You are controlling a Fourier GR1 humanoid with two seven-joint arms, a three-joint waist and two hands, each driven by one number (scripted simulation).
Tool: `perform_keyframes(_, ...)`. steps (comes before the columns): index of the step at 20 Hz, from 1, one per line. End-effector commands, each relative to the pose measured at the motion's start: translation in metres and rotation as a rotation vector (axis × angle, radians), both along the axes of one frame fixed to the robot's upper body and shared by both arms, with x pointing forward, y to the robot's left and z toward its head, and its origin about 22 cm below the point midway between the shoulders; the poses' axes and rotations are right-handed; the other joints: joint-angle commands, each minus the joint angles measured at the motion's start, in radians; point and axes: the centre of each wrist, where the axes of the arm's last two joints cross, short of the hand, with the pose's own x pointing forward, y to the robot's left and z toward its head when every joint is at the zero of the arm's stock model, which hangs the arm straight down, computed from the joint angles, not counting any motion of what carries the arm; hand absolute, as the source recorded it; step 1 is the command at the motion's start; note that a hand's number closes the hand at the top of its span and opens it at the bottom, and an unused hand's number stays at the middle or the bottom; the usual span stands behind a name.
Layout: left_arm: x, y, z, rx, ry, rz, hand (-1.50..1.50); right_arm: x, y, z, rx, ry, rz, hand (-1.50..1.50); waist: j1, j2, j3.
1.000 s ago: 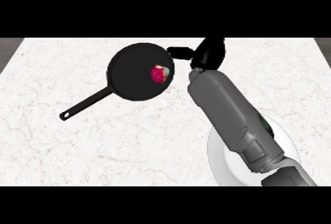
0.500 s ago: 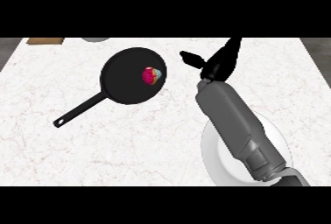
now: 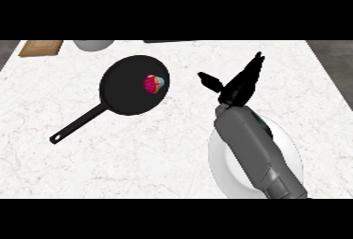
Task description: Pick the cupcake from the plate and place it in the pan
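Observation:
A cupcake (image 3: pixel 154 84) with pink and light blue colouring lies inside the black pan (image 3: pixel 127 95), near its right rim. The pan's long handle points down-left. My right hand (image 3: pixel 236 88) hangs open to the right of the pan, fingers straight and pointing up, thumb spread to the left, holding nothing. Its grey forearm crosses the white plate (image 3: pixel 228 170) at the lower right and hides much of it. My left hand is out of sight.
A wooden board (image 3: pixel 40 47) and a grey round vessel (image 3: pixel 93 44) sit at the counter's far left edge. A dark flat object (image 3: pixel 169 41) lies along the far edge. The white marble counter (image 3: pixel 82 163) spreads left of the plate.
My right hand has drawn back to the right and away from the pan, with the cupcake left lying in the pan. The view has shifted, showing more of the plate and far edge.

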Motion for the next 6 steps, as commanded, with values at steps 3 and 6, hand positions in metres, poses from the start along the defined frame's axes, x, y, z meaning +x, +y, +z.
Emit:
perform_keyframes(3,0.08,-0.012,0.039,-0.018,-0.459,-0.056,0.0,-0.025,-0.002,-0.022,0.016,-0.016,-0.003,-1.5,-0.048,-0.016,-0.009)
perform_keyframes(6,0.084,-0.012,0.039,-0.022,-0.456,-0.039,0.0,-0.034,-0.001,-0.027,0.02,-0.003,0.025,-1.5,-0.06,-0.01,-0.011)
